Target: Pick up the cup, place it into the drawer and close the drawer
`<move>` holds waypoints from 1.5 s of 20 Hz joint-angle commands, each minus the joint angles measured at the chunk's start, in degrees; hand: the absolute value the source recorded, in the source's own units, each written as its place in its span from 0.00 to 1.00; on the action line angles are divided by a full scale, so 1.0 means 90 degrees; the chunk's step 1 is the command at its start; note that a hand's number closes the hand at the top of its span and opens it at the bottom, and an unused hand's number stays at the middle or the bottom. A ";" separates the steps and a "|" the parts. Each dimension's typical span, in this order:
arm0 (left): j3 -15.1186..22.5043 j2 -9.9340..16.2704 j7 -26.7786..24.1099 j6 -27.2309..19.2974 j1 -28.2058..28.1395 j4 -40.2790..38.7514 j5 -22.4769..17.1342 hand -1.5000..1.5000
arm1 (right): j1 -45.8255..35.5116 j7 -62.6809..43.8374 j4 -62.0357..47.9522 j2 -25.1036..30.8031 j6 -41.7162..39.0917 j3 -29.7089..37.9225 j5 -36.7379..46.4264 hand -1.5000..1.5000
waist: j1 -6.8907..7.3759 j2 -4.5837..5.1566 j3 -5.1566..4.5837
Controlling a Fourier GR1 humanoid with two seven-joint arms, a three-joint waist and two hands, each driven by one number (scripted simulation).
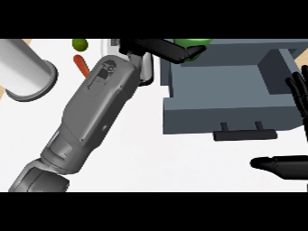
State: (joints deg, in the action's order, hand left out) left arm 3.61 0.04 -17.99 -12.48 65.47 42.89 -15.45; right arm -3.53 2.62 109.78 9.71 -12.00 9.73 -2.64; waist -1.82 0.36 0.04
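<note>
The grey drawer (183, 115) stands pulled out at the right of the white counter, its black handle (245, 134) facing me. My left hand (164, 48) reaches across to the drawer's far left corner, fingers curled round a green cup (191, 43) of which only a small part shows above the drawer's back edge. The left forearm (93, 113) runs diagonally from the lower left. At the right edge my right hand (306, 108) rests open, fingers up beside the drawer's right wall, thumb below near the front.
A large white cylinder (19, 67) lies at the upper left. A green item (80, 44) and a red-orange one (81, 64) sit behind the left forearm. Wooden floor shows beyond the counter's left edge.
</note>
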 commanded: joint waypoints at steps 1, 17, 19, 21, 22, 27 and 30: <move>0.0606 -0.0004 0.0056 -0.0466 0.0460 -0.0589 -0.0610 1.00 | -0.0197 -0.0187 0.0004 0.0116 -0.0065 -0.0052 0.0042 0.00 | -0.0037 -0.0005 -0.0001; 0.2727 -0.0004 -0.0096 -0.1199 0.0678 -0.1967 -0.1777 1.00 | -0.0318 -0.0071 -0.0095 -0.0021 -0.0136 -0.0200 -0.0016 0.00 | -0.0365 0.0068 0.0004; 0.2772 -0.0004 0.0033 -0.1031 0.0912 -0.2185 -0.1786 1.00 | -0.0459 0.0048 -0.0379 0.0037 -0.0125 -0.0101 0.0020 0.00 | -0.0277 0.0075 0.0004; 0.3043 -0.0004 -0.0101 -0.0997 0.0698 -0.2047 -0.1843 0.00 | -0.0052 0.0341 -0.0231 -0.0099 -0.0075 -0.0212 0.0251 0.00 | -0.0276 0.0058 0.0004; 0.3174 -0.0004 0.0377 -0.1191 0.1020 -0.2036 -0.1848 0.00 | 0.0099 0.0126 0.0009 0.0078 -0.0277 -0.0079 -0.0014 0.00 | -0.0332 0.0042 0.0005; 0.3839 -0.0004 0.0505 -0.1527 0.0911 -0.2110 -0.1871 0.00 | -0.0673 -0.0108 -0.0486 0.0285 -0.0328 0.0141 -0.0281 0.00 | -0.0406 0.0099 0.0006; 0.4053 -0.0004 0.0278 -0.1823 0.0653 -0.1894 -0.1995 0.00 | -0.0193 0.0343 -0.0211 0.0033 -0.0281 -0.0046 -0.0080 0.00 | -0.0411 0.0080 0.0005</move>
State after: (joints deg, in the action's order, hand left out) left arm 37.55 0.01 -15.21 -26.41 71.97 24.91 -32.31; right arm -7.37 3.74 106.49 11.07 -14.37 10.25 -3.95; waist -5.22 1.10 0.09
